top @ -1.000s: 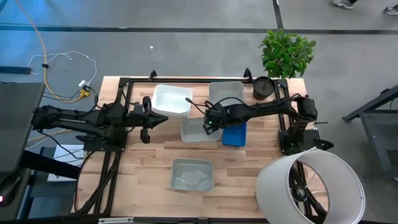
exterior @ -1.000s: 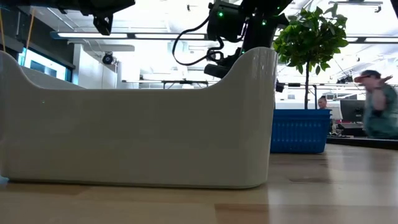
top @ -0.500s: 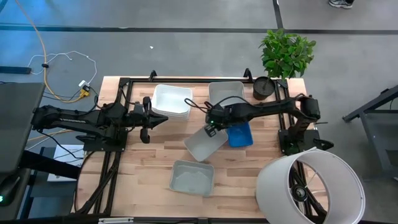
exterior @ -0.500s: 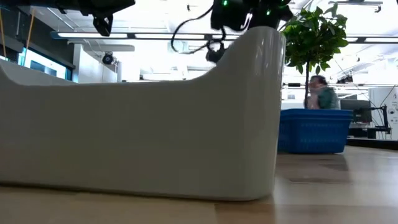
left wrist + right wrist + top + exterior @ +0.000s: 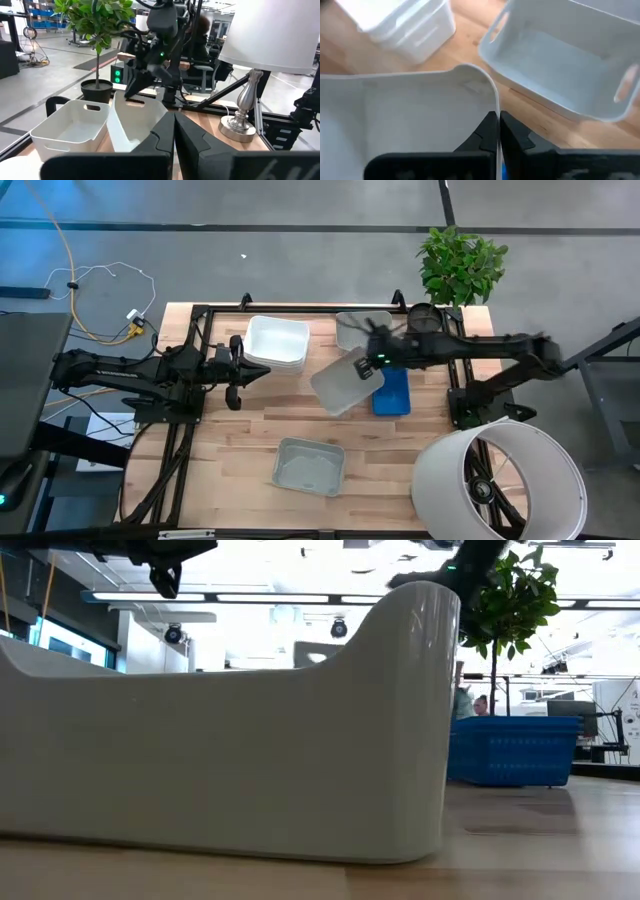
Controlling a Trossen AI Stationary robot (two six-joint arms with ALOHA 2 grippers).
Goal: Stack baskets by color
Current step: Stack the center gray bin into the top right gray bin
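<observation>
My right gripper (image 5: 368, 366) is shut on a pale grey basket (image 5: 342, 387), which hangs tilted above the table's middle, next to a blue basket (image 5: 392, 393) that rests on the wood. A stack of white baskets (image 5: 277, 341) and another pale basket (image 5: 360, 327) stand at the far side. A grey basket (image 5: 310, 465) sits on its base near the front edge and fills the low view (image 5: 220, 740). My left gripper (image 5: 236, 377) waits shut above the table's left side. My right gripper pinches the raised rim (image 5: 492, 107) at one end of the pale grey basket, with one finger (image 5: 482, 135) inside the wall and the other outside. The fingers slant down from the table's right. The basket is lifted clear and tilted, its free end lower.
A large white lampshade (image 5: 500, 480) lies at the near right corner. A small black pot (image 5: 422, 321) and a green plant (image 5: 460, 265) stand at the far right. Bare wood lies between the white stack and the near grey basket.
My right gripper has drawn back toward the table's right edge and risen. The pale grey basket stood flat on the table, then was turned about, and is now lifted clear and tilted. The grey basket near the front edge has been nudged and turned a little.
</observation>
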